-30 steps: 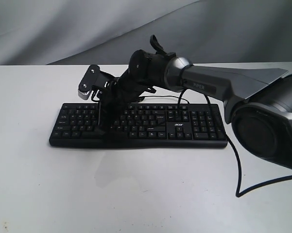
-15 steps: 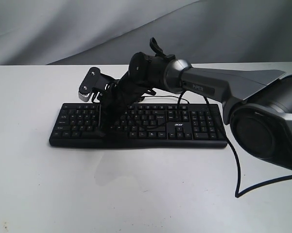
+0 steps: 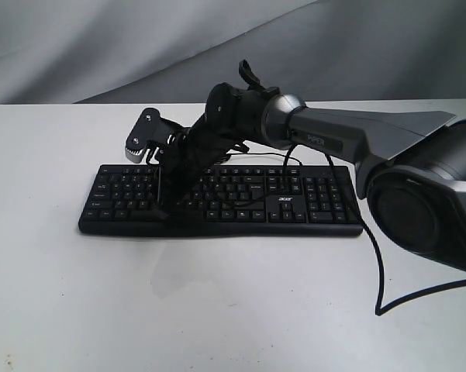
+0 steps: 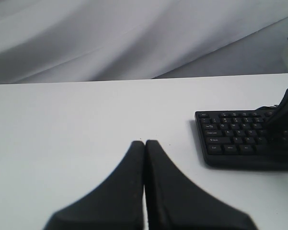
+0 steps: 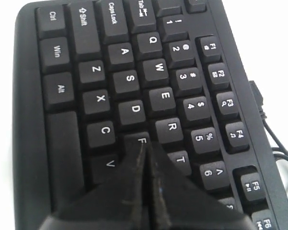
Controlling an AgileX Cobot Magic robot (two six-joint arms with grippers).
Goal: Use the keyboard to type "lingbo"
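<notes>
Comparing this moment with half a second ago, you will find almost nothing changed: the right gripper (image 3: 162,208) stays at the same spot on the left half of the keyboard (image 3: 326,198), and the arm above it keeps the same bend. Against the frame a full second back, the grey forearm sits a shade lower, while the fingers stand at nearly the same keys.

Your right wrist view shows the two black fingers pressed flat together with nothing between them. Their shared tip (image 5: 144,146) lies over the F key, with V, C, D and R showing around it. You cannot tell from these views whether the key is pressed down or only touched.

The keyboard has not moved. It lies flat across the middle of the white table (image 3: 233,310), one long edge towards the exterior camera and the number pad on that view's right.

Your left gripper (image 4: 144,143) is closed too, finger against finger and holding nothing. It is poised over bare table, well apart from the keyboard's (image 4: 230,143) Ctrl corner.
</notes>
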